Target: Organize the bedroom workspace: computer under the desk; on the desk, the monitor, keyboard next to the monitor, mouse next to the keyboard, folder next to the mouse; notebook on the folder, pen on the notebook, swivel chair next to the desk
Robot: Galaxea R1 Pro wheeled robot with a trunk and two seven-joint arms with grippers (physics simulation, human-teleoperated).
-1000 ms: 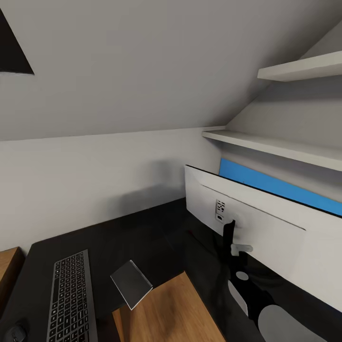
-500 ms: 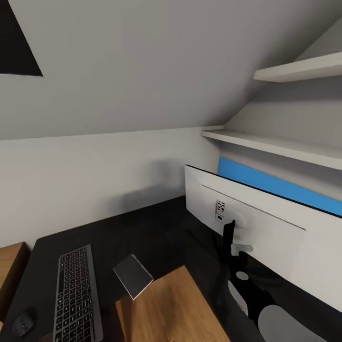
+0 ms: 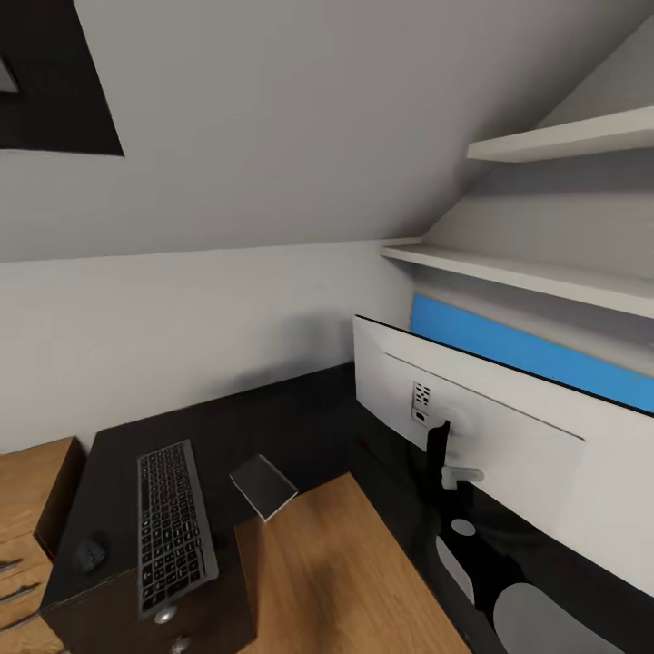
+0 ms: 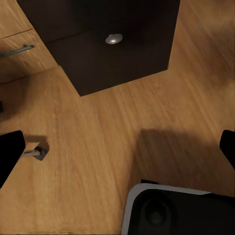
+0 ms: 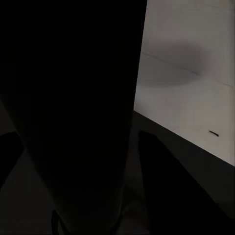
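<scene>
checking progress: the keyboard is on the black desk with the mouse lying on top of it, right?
Not quite. The head view shows the keyboard on the black desk, but the mouse lies on the desk beside the keyboard, apart from it, not on top.

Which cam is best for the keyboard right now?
Head view. The keyboard lies in full on the black desk, keys legible, with the mouse beside it. The left wrist view looks down at the desk's drawer unit and the wood floor, not the desktop. The right wrist view is mostly dark, with nothing recognisable as a keyboard.
</scene>
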